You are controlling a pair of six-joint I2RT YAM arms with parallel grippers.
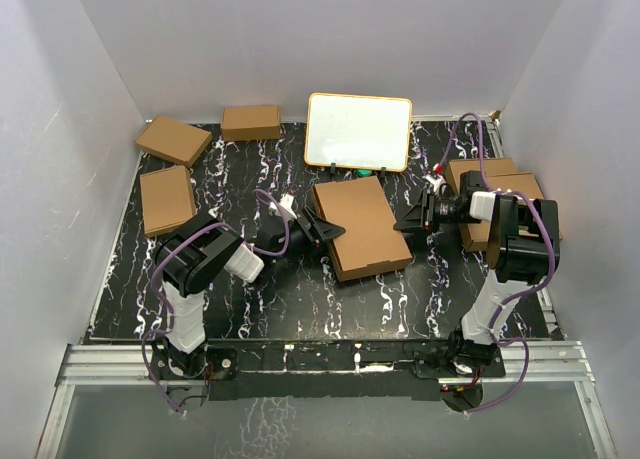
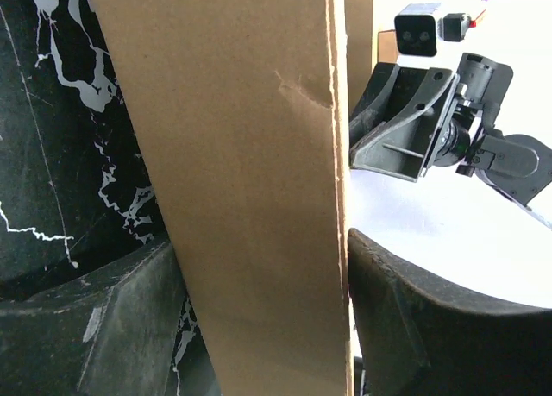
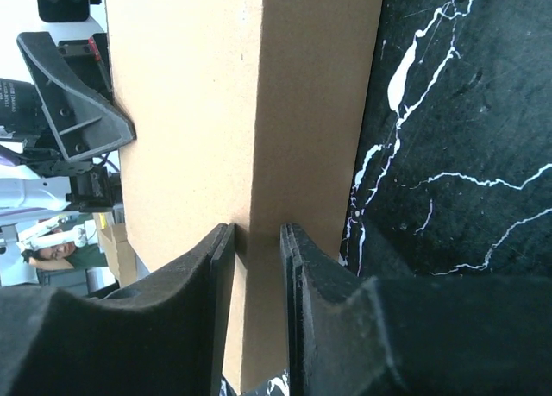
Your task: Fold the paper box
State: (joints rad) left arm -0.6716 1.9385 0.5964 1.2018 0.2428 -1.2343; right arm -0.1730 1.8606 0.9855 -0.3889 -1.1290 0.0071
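The paper box [image 1: 362,227], folded into a flat brown rectangle, sat in the middle of the black marbled table [image 1: 300,299], turned at a slight slant, with a gripper at each of its two sides. Whether it rested on the table or was lifted off could not be told.

The left gripper [image 1: 325,229] met the box's left edge. In the left wrist view its fingers [image 2: 95,327] stood wide apart with the cardboard filling the space between them and touching both inner faces, so the box was clamped across that width. A small crease marked the cardboard near its right edge there.

The right gripper [image 1: 410,219] met the opposite edge. In the right wrist view its fingers [image 3: 172,310] were drawn narrow, pinching a thin part of the cardboard in the slim gap between them.

Just behind the box a white-faced board [image 1: 358,131] with a tan frame stood near the back wall [image 1: 320,39]. On the left of the table lay three smaller folded brown boxes: the corner box [image 1: 173,139], the back box [image 1: 250,122] and the left-edge box [image 1: 167,199], all well apart from the grippers. More stacked brown boxes [image 1: 485,169] lay at the right, partly hidden by the right arm [image 1: 515,244].
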